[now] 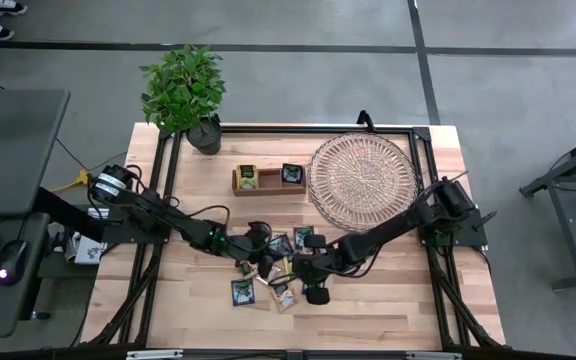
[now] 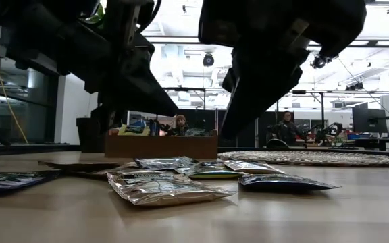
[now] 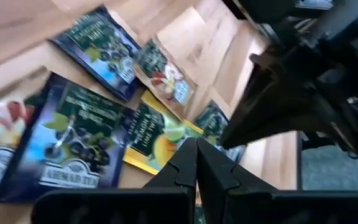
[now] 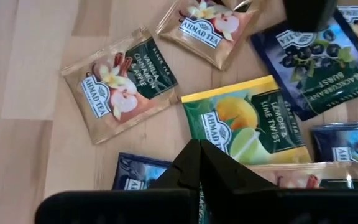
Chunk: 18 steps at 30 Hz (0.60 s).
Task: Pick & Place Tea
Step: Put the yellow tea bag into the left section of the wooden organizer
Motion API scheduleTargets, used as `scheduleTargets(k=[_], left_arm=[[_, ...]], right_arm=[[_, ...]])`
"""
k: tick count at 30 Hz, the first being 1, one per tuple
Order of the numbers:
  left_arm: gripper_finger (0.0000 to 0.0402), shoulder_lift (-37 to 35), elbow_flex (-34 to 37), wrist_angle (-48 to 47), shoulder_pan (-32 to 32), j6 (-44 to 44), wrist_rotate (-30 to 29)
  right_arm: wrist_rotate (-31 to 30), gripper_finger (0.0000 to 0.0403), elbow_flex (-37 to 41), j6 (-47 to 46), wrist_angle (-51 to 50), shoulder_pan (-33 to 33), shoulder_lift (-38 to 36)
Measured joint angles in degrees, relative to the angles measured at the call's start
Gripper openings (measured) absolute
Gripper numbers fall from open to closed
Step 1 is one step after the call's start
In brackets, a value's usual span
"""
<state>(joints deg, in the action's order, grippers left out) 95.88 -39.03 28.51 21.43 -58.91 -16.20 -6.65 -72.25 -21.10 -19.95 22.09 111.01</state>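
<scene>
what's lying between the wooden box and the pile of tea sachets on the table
Nothing: in the high view, bare tabletop separates the wooden box from the tea sachets.

Bright, even overhead light; low view backlit, arms silhouetted; left wrist view motion-blurred.

Wooden box (image 1: 267, 179) contents too small — perhaps sachets; arms hide several sachets (image 1: 280, 270).

Both arms meet over scattered tea sachets (image 1: 242, 291) near the wicker tray (image 1: 363, 180).
</scene>
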Motion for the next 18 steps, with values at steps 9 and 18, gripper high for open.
scheduleTargets(k=[9, 18], left_arm=[[0.0001, 0.0, 0.02, 0.56, 0.0, -0.21, 1.79], [0.0001, 0.0, 0.02, 0.4, 0.0, -4.39, 1.91]], right_arm=[[0.13, 0.0, 0.0, -1.1, 1.34, -0.02, 3.17], [3.13, 0.0, -0.24, -4.45, 2.27, -0.07, 6.37]])
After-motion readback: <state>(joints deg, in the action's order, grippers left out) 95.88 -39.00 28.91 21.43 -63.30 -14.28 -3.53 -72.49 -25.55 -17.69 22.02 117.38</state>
